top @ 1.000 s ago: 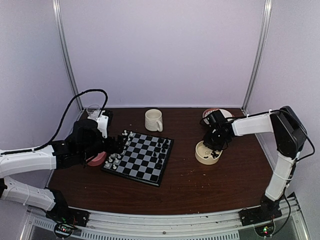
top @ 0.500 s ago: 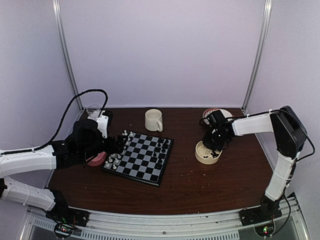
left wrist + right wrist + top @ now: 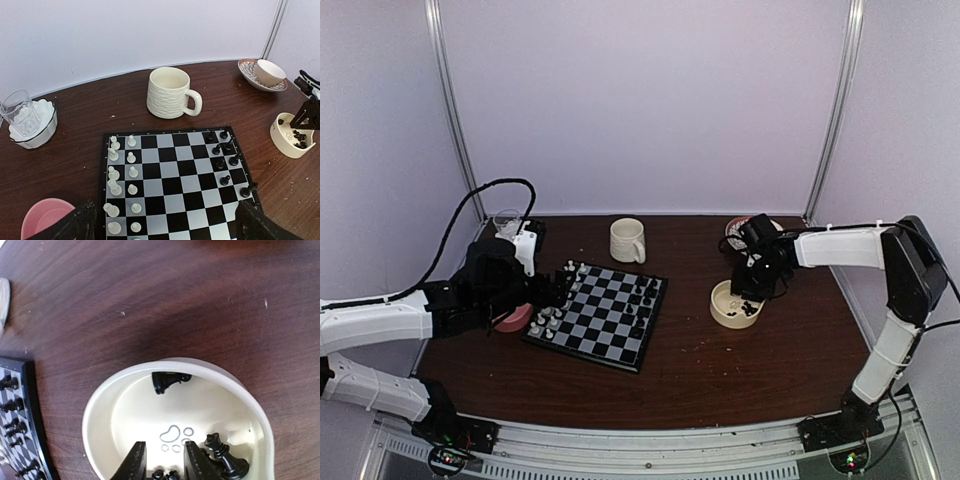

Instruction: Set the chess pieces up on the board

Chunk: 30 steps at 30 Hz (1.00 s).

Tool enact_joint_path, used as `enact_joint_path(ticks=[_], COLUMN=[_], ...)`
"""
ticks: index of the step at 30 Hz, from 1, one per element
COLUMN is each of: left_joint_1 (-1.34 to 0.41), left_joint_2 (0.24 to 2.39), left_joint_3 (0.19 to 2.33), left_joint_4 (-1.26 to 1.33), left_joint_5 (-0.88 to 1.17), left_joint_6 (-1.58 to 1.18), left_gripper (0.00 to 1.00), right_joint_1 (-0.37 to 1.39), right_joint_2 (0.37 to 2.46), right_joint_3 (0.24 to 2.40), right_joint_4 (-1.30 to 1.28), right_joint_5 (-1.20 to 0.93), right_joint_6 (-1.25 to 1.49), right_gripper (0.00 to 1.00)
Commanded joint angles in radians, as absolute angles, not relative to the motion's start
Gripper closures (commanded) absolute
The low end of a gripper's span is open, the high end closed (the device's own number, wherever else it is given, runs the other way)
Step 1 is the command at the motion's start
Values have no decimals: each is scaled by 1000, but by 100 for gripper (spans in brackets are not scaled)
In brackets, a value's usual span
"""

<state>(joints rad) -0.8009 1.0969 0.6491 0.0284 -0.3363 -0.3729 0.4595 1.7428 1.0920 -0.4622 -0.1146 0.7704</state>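
Here, a dark brown wooden table [image 3: 700, 380] fills a booth of plain pale walls, with a metal post [image 3: 448, 110] at each back corner; the board [image 3: 605, 315] lies left of centre, turned a little askew; white chess pieces [image 3: 112, 172] stand in two files along its left side and black chess pieces [image 3: 222, 162] cluster along its right side; a ribbed cream mug [image 3: 627, 240] stands just behind the board; a pink bowl [image 3: 42, 217] sits at the board's left, and a white scalloped bowl [image 3: 37, 132] with a clear glass [image 3: 20, 112] against it sits at the back left; a patterned plate [image 3: 250, 80] carrying a small bowl [image 3: 270, 72] is at the back right; a cream bowl [image 3: 720, 315] to the right of the board holds more black pieces [image 3: 225, 457], one of them lying on its side [image 3: 167, 381] near the far wall; the left gripper [image 3: 165, 230] hovers over the board's near-left edge, released, its fingers [image 3: 75, 225] spread wide; the right gripper [image 3: 164, 447] reaches down into the cream bowl, released, its fingers a narrow gap apart with the bowl's pale floor showing between them; compared with a second ago, the right arm's elbow has swung out toward the right wall and its forearm lies flatter, while the gripper sits a touch farther back over the bowl; the left arm, the board and the pieces on it have not moved.
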Motion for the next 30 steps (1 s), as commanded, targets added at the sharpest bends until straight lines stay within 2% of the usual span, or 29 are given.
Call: enact_joint_path(ticks=[1,5,12,16,20,30], left_joint_1=[-796,-796,-796,-796,-796,-796], left_joint_2=[1082,1082,1081,1079,1079,1076], left_joint_3=[676,676,675,674,674,672], left_joint_4=[41,41,41,43,44,44], left_joint_5=[-343,-342,-339,-334,-326,-326], left_joint_6=[-361,-360,-360,-362,-365,-365], left_gripper=[3,3,3,3,3,3], right_joint_1=[463,463,464,471,474,490], right_joint_2=[1712,1772,1849,1840,1827,1890], right_joint_3=[1160,1199,1179,1146,1108,1084], right_joint_4=[-517,-513,-390,-337,-301,-207], right_joint_5=[-32,-12,29,68,131,203], right_joint_6=[643,584,562,554,559,582], right_gripper=[66,60,59,57,52,57])
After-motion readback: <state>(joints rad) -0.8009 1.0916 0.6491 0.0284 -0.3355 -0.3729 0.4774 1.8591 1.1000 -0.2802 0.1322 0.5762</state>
